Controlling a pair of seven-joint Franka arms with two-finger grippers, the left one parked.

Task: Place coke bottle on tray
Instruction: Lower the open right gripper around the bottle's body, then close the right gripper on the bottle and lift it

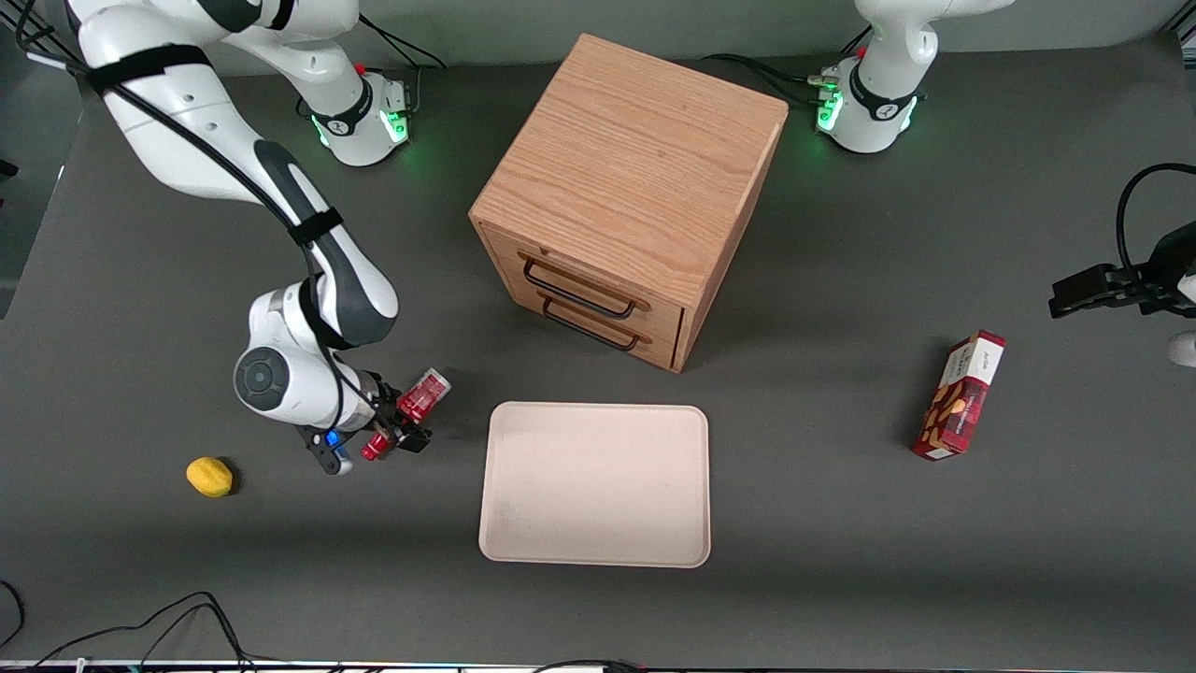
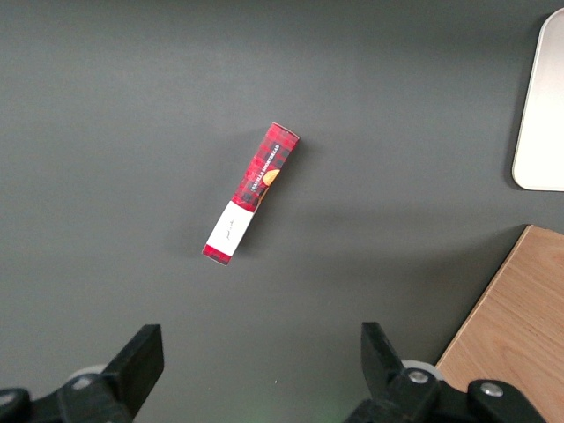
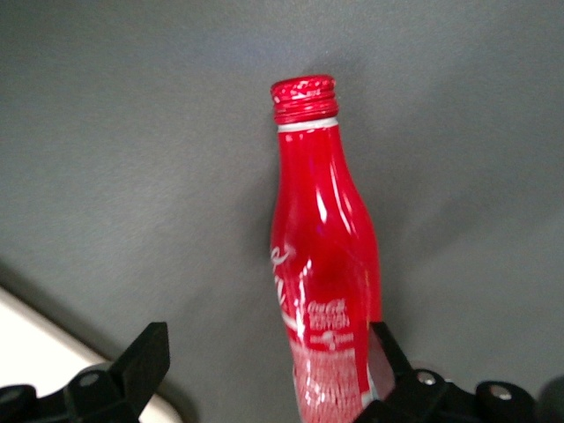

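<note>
Now the gripper (image 1: 400, 432) sits low over the table (image 1: 841, 523) toward the working arm's end, just beside the tray (image 1: 595, 484). Its jaws look parted above the coke bottle (image 1: 414, 408); neither finger (image 3: 388, 352) touches the bottle, and it is not gripped. A lemon (image 1: 209, 476) lies nearby.

Coke bottle (image 3: 326, 264): glossy red, metallic sheen, ribbed cap. Tray (image 1: 595, 484): smooth matt cream, plastic look. Table (image 1: 841, 561): matt dark grey. Cabinet (image 1: 628, 187): grained wood. Snack box (image 2: 251, 193): printed cardboard. Gripper (image 1: 397, 432) beside tray: black fingers.
</note>
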